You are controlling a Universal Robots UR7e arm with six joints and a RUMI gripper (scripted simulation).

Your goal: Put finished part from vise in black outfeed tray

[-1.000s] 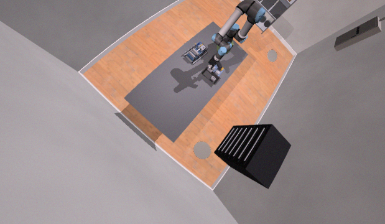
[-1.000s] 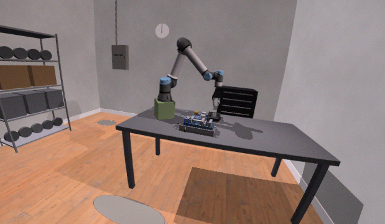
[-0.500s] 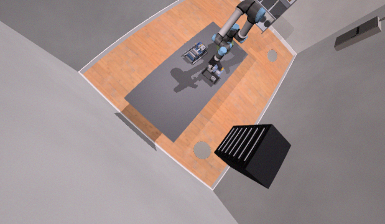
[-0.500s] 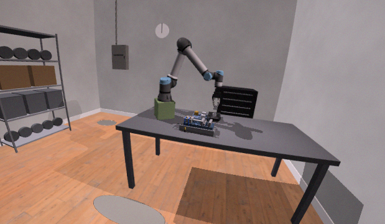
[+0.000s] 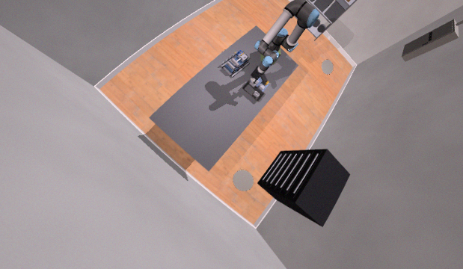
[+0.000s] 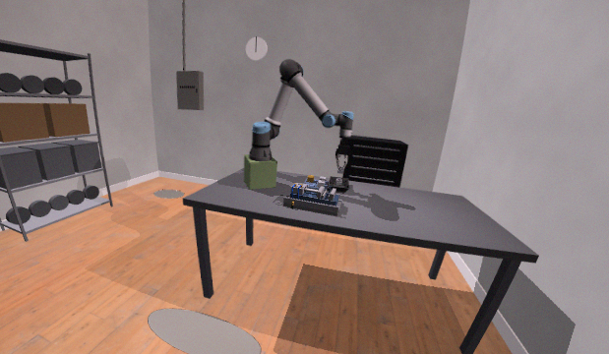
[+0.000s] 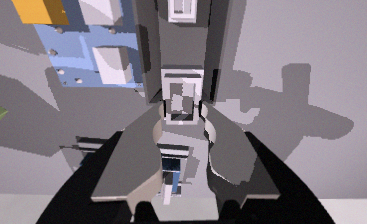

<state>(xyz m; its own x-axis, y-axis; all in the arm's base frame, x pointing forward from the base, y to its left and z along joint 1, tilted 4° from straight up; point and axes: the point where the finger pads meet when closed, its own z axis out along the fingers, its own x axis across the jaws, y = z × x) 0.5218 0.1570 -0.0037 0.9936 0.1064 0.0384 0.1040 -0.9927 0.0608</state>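
My gripper (image 7: 182, 101) is shut on the finished part (image 7: 182, 96), a light grey block with a square pocket on top. In the wrist view the part hangs over the long black outfeed tray (image 7: 184, 47), which runs away from me. A second pocketed part (image 7: 182, 9) lies at the tray's far end. From the side, my gripper (image 6: 340, 164) is a short way above the tray. The vise (image 6: 312, 195) stands on the table in front of the tray. From above, my gripper (image 5: 255, 80) is over the tray (image 5: 254, 90), to the right of the vise (image 5: 235, 58).
A blue fixture plate (image 7: 91, 50) with grey blocks and an orange block (image 7: 39, 11) lies left of the tray. The arm's green pedestal (image 6: 260, 172) stands at the table's back left. A black drawer cabinet (image 6: 375, 159) is behind the table.
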